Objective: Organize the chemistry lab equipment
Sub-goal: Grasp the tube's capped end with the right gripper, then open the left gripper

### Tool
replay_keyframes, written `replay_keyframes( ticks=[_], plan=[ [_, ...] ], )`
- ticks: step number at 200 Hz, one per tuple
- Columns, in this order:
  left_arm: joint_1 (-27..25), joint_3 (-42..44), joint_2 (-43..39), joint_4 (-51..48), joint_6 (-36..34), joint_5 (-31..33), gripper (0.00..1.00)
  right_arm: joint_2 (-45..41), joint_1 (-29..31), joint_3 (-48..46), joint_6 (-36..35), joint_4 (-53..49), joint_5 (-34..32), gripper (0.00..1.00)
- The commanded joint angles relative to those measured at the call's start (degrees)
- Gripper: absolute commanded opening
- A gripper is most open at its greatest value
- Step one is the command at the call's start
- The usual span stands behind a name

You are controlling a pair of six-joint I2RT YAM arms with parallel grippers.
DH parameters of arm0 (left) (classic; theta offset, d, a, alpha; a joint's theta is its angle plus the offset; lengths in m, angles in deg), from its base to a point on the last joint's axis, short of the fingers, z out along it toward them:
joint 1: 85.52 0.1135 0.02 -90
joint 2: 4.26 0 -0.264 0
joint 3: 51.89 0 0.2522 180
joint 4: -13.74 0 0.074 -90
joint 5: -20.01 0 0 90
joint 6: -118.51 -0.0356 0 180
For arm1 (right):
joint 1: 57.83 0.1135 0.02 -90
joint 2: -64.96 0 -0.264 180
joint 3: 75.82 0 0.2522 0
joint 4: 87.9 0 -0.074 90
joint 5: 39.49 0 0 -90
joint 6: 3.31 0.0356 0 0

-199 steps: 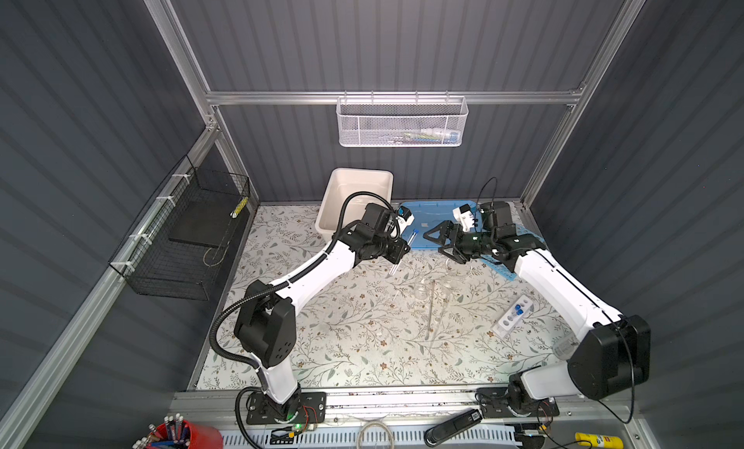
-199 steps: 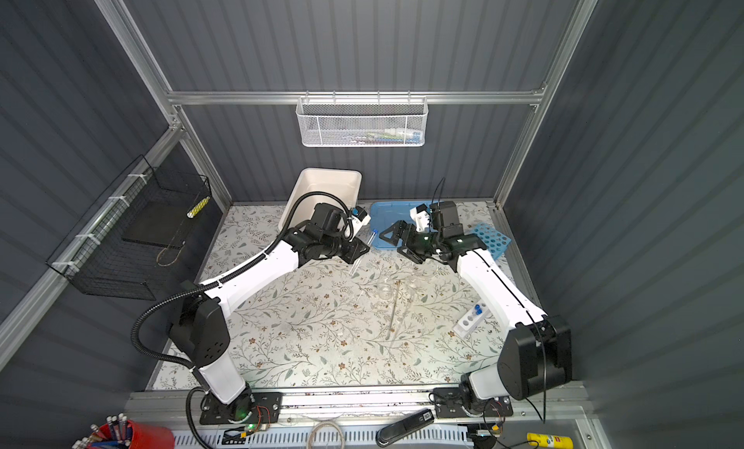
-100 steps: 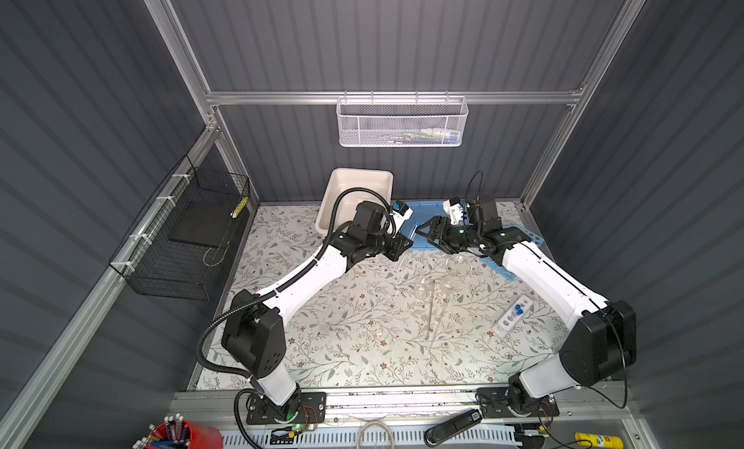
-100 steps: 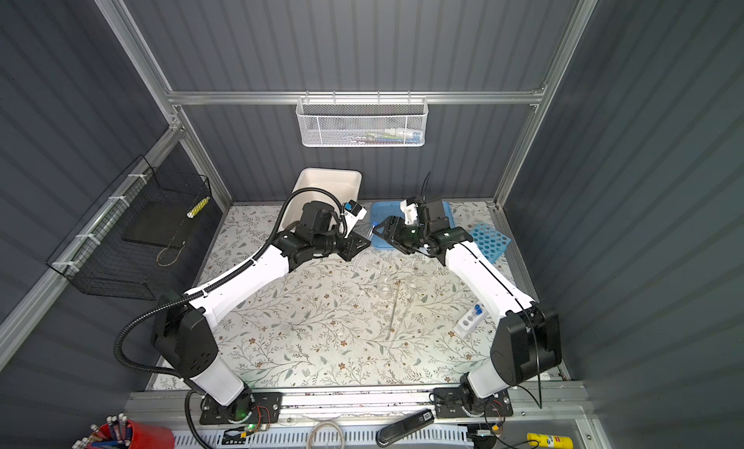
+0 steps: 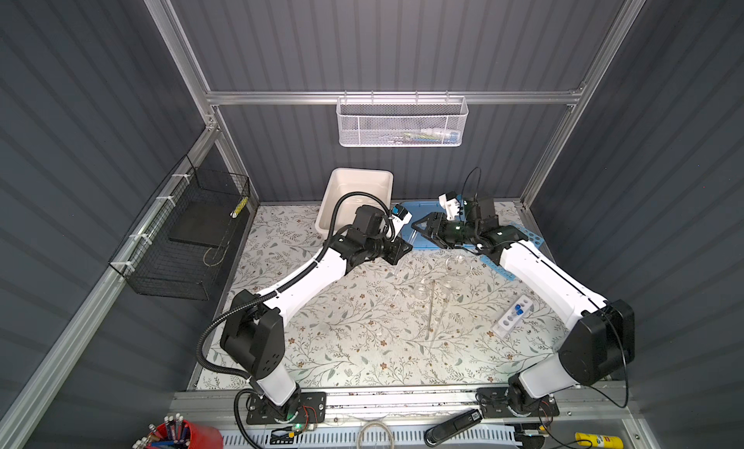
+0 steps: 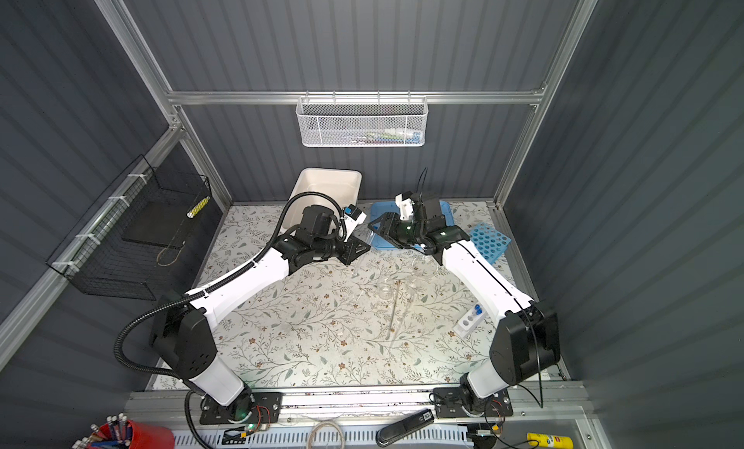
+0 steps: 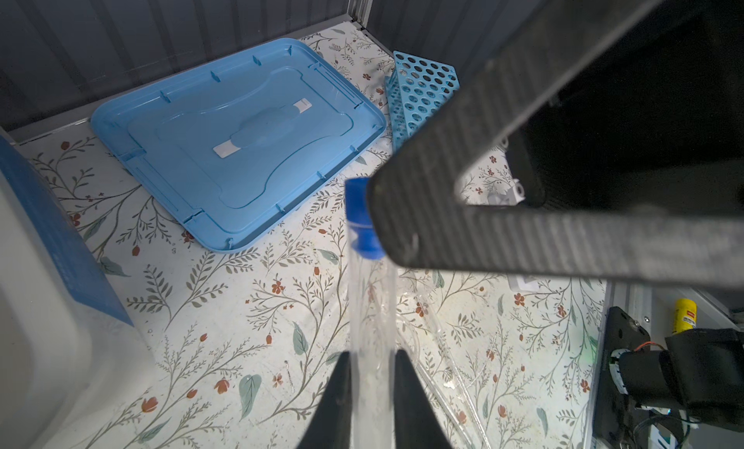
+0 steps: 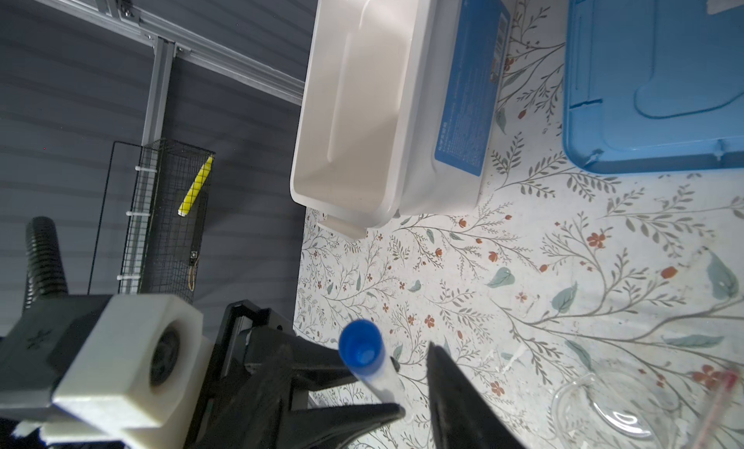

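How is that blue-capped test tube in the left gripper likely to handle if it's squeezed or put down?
The test tube looks clear and smooth, so probably light, slippery and breakable under a hard squeeze. The left gripper pinches it far from its blue cap, so it may pivot. Round, it would likely roll on the table.

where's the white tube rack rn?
In both top views the white tube rack sits on the mat's right side, beside the right arm, right of the glass rod.
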Motion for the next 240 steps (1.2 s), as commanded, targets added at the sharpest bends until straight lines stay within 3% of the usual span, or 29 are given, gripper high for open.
replay_keyframes(
  ticks=[1,223,240],
  plan=[
    [0.14,0.65,-1.86,0.83,0.66,-1.2,0.2,1.39,0.67,1.89,-0.36,0.5,0.28,0.52],
    [0.14,0.29,-0.9,1.1,1.09,-1.94,0.2,3.16,2.35,4.81,-4.79,-3.36,-2.85,0.18],
    [0.14,0.29,-0.94,1.18,1.42,-1.95,0.26,3.03,2.72,5.31,-5.89,-4.44,-4.25,0.17]
  ],
)
